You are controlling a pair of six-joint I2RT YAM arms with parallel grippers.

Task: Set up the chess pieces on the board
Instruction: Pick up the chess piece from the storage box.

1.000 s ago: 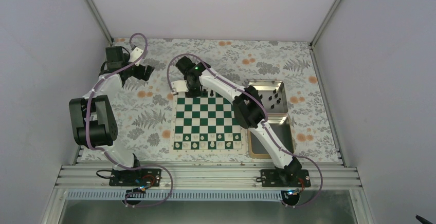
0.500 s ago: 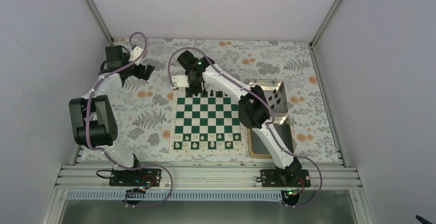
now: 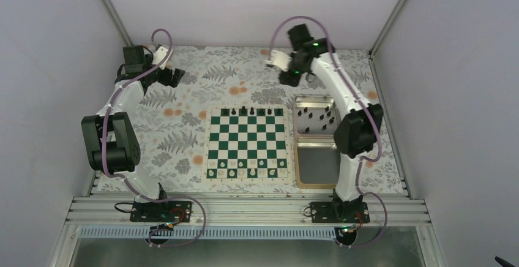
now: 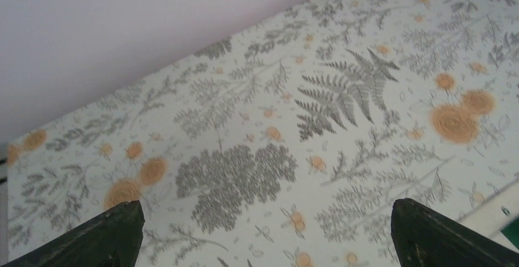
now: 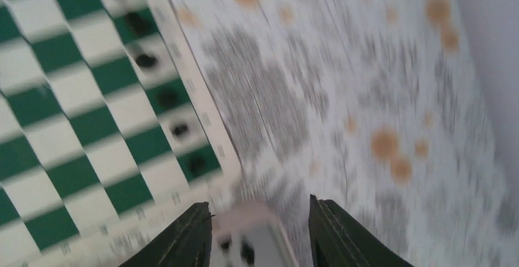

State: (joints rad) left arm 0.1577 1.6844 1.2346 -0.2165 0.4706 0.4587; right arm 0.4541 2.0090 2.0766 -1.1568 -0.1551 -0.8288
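Beside the board (image 3: 247, 144), a tin (image 3: 315, 98) holds chess pieces (image 3: 310, 115).

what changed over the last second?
Right gripper left the far-left corner of the board and swung right and toward the far wall. It is now open and empty near the far-left corner of the tin. A black piece shows where it hovered. Left gripper edged slightly farther away. The white pieces are unchanged.

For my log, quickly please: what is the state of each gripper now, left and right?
Left gripper: open, holding nothing.
Right gripper: open, nothing between its fingers, though the view is blurred.
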